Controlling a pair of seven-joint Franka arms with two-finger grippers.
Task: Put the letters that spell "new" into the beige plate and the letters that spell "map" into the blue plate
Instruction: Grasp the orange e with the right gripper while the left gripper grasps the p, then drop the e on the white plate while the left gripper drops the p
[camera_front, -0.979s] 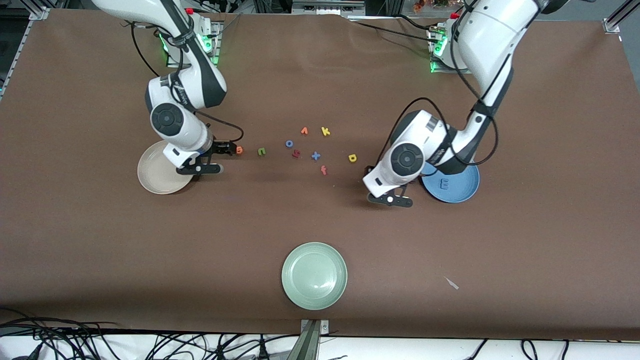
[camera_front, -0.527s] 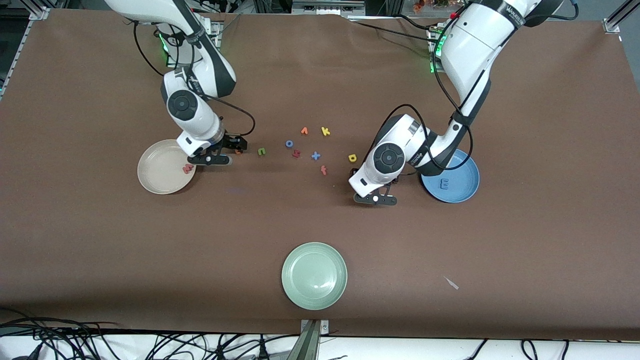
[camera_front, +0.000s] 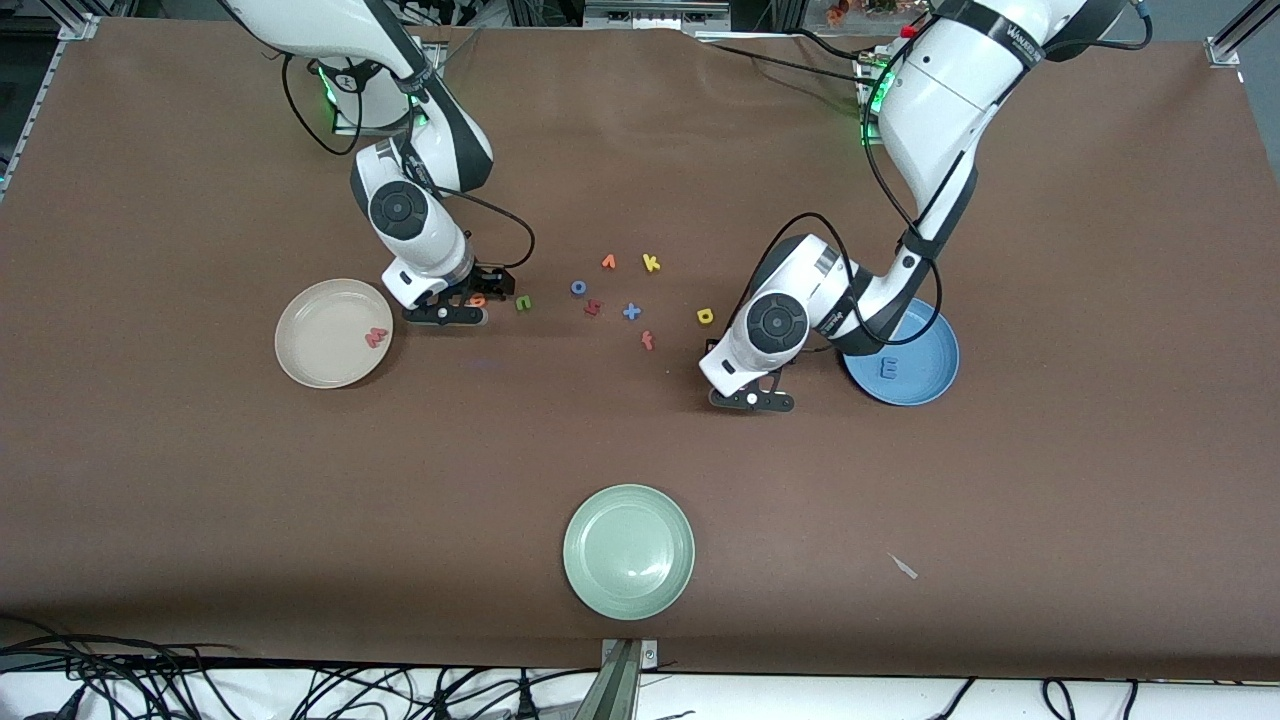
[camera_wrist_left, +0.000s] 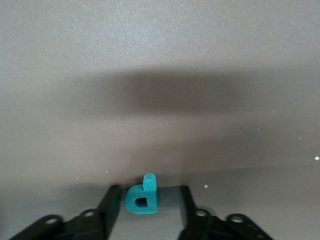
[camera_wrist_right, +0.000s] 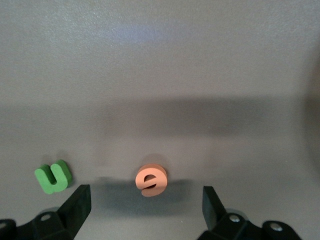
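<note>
The beige plate (camera_front: 333, 333), holding the red "w" (camera_front: 376, 337), sits just beside the right gripper (camera_front: 462, 303), whose jaws gape wide astride the orange "e" (camera_wrist_right: 151, 180); lower squarely, since the green "n" (camera_wrist_right: 53, 177) lies close outside one finger. The blue plate (camera_front: 901, 352), holding the "m" (camera_front: 888, 368), is beside the left gripper (camera_wrist_left: 148, 212), half-closed around the teal "p" (camera_wrist_left: 142, 195), grip unconfirmed. Open table surrounds both.

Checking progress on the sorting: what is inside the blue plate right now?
The blue plate holds one blue "m", lying flat. The left arm covers the plate's edge toward the letters, so anything lying there cannot be seen.
</note>
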